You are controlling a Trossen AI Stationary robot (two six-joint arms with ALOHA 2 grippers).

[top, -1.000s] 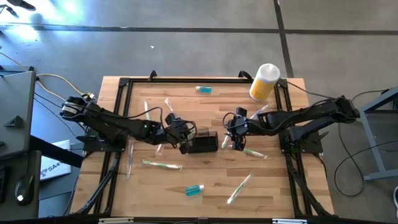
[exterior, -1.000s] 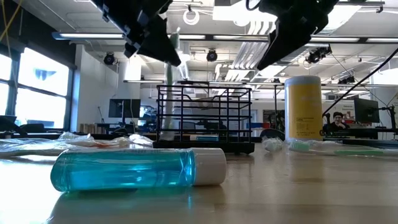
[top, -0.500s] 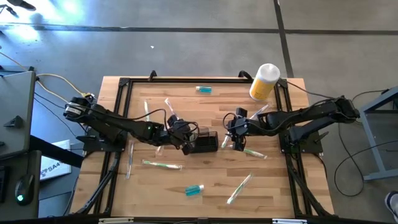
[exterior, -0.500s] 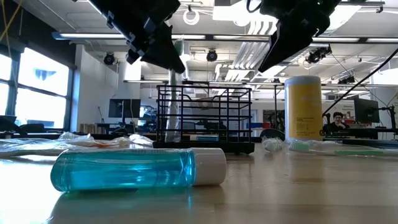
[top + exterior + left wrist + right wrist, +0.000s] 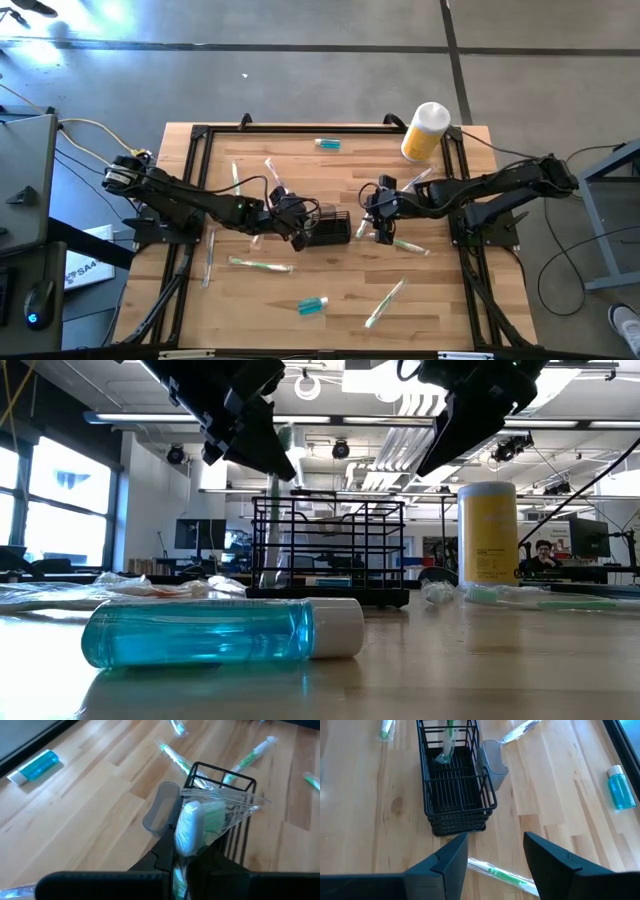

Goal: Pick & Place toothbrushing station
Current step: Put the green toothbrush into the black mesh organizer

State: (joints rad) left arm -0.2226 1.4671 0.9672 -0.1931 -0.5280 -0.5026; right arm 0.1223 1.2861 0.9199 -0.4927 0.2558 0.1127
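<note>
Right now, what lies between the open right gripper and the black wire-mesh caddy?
A wrapped toothbrush on the wooden tabletop separates the right gripper from the black wire-mesh caddy, per the right wrist view.

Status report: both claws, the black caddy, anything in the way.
Left claw shut on wrapped toothbrush, tip over caddy. Right claw open, hovering beside caddy. Another wrapped toothbrush lies under right claw.
</note>
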